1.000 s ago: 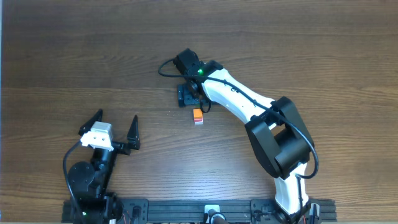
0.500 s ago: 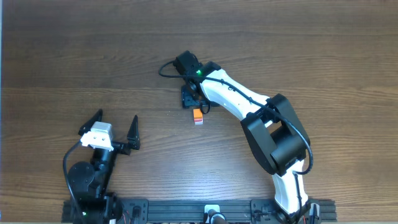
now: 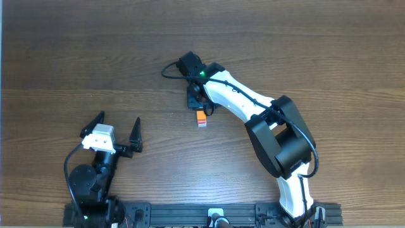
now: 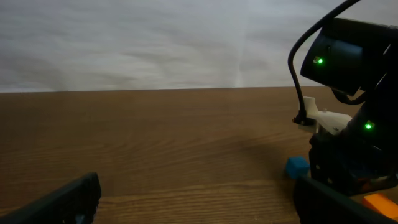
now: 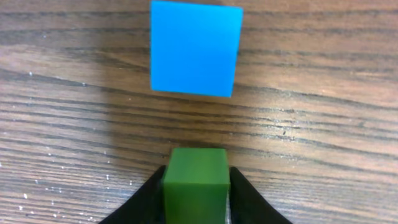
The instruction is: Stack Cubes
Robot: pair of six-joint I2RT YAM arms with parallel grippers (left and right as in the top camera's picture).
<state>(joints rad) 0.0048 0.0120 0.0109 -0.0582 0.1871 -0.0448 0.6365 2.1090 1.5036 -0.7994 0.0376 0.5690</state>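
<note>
The right gripper [image 5: 196,198] pinches a green cube [image 5: 196,182] between its two dark fingers [image 5: 151,200], low over the wooden table [image 3: 329,50]. A blue cube [image 5: 196,48] lies flat on the wood just ahead of the held one, apart from it, with a strip of bare grain between them. Whether the green cube touches the table cannot be told.

From above, the white right arm [image 3: 243,100] stretches from its base across the middle of the table, and its wrist covers both cubes. A black cable [image 3: 168,68] loops off that wrist. An orange cube [image 3: 200,116] sits just beside the gripper on the side nearer the arm bases, with a pale sliver at its near edge; what that sliver is cannot be made out.

The left gripper [image 3: 116,129] sits well apart near its own base, its fingers spread wide around nothing. Its wrist camera looks across the wood to the blue cube [image 4: 297,166], which stands close against the right arm's dark gripper body [image 4: 348,158], with the orange cube's corner [image 4: 380,202] on the other side of that body. A pale wall [image 4: 155,37] rises behind the table.
</note>
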